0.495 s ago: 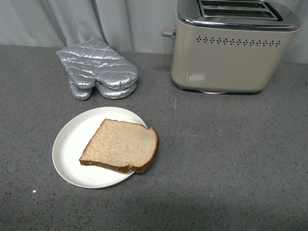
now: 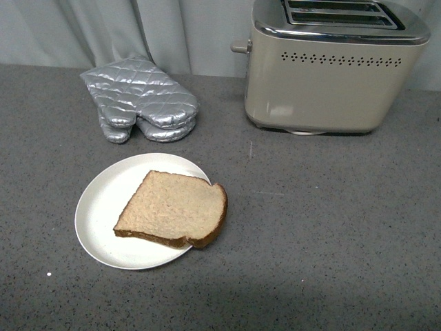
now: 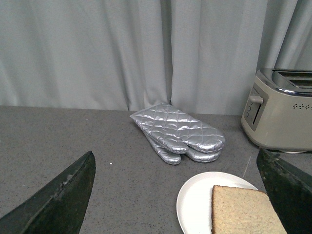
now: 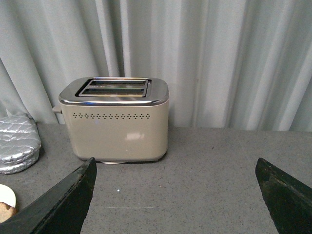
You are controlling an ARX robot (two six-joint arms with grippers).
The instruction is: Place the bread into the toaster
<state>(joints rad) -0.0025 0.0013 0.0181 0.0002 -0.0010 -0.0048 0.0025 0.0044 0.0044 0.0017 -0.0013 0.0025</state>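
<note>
While both end effectors point(image 3: 175, 161) point(image 4: 175, 163) gape empty | one bread point(image 2: 172, 210), one plate point(image 2: 103, 200) | one toaster point(image 2: 324, 89) | two mitts point(image 2: 141, 100)

left end effector point(image 3: 174, 154), right end effector point(image 4: 175, 161), fingers parted

Bread point(image 2: 172, 209): one slice, light brown wholemeal, darker brown crust, roughly square with one rounded end. Lies flat on a round white plate point(image 2: 103, 207) at the near left of the counter point(image 2: 331, 221); its rounded end points right and overhangs the plate's rim.

Toaster point(image 2: 324, 89): large, beige body, shiny chrome top with two long slots facing up. Row of small dark holes along the upper side; lever knob on its left end. Stands upright at the far right of the counter, well apart from the bread.
</note>
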